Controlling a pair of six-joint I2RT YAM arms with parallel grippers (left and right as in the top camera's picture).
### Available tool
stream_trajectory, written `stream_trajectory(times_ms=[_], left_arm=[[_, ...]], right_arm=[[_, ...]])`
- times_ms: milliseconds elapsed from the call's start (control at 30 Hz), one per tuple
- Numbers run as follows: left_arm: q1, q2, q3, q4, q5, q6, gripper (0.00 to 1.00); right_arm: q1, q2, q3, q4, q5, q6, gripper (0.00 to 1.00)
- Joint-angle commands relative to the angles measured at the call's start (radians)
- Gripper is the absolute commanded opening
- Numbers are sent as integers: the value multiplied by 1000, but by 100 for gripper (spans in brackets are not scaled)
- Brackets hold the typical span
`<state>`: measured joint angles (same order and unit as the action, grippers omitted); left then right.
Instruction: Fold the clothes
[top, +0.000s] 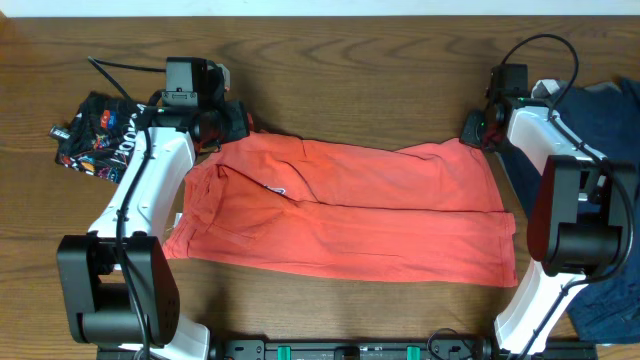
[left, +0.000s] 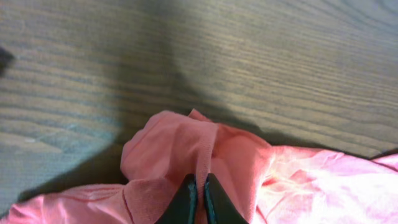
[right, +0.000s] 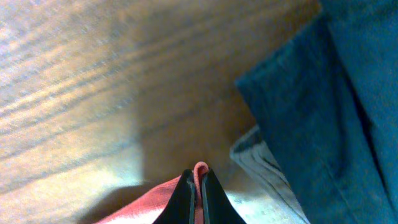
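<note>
The coral-red T-shirt (top: 350, 215) lies spread across the middle of the wooden table, partly folded lengthwise. My left gripper (top: 222, 128) is at its far left corner, shut on a pinched ridge of the red fabric (left: 199, 155). My right gripper (top: 478, 130) is at the far right corner, shut on a thin fold of the same shirt (right: 200, 169). A black shirt with coloured lettering (top: 95, 135) lies bunched at the far left. Dark navy clothes (top: 600, 120) lie at the right edge and show in the right wrist view (right: 336, 93).
The wooden table (top: 340, 60) extends behind the shirt. A light grey fabric edge (right: 267, 168) sits beside the navy pile near my right gripper. Both arm bases stand at the table's front edge, left (top: 115, 290) and right (top: 575, 240).
</note>
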<state>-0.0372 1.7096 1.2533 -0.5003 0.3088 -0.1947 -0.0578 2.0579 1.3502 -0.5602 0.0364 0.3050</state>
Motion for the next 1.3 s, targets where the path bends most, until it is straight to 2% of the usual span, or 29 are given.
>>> stream_trajectory(times_ms=[0, 200, 400, 533, 700, 1133, 1200, 1267], left_arm=[[3, -12, 6, -31, 5, -9, 6], [22, -77, 6, -200, 5, -9, 6], [82, -150, 6, -443, -17, -8, 6], [121, -163, 5, -568, -74, -8, 6], [130, -161, -19, -603, -74, -8, 6], [130, -161, -144, -619, -74, -9, 6], [130, -161, -154, -626, -76, -9, 6], [130, -161, -155, -641, -101, -9, 6]], right_arm=[[-17, -13, 10, -54, 59, 17, 1], [-49, -156, 50, -239, 82, 23, 1], [-82, -286, 49, -551, 115, 31, 1], [-96, -302, 47, -736, 172, 32, 1], [-98, -302, 13, -796, 210, 32, 1], [-100, -302, -145, -808, 226, 62, 1], [-101, -302, -159, -823, 226, 62, 5], [-106, -302, -169, -839, 226, 70, 26]])
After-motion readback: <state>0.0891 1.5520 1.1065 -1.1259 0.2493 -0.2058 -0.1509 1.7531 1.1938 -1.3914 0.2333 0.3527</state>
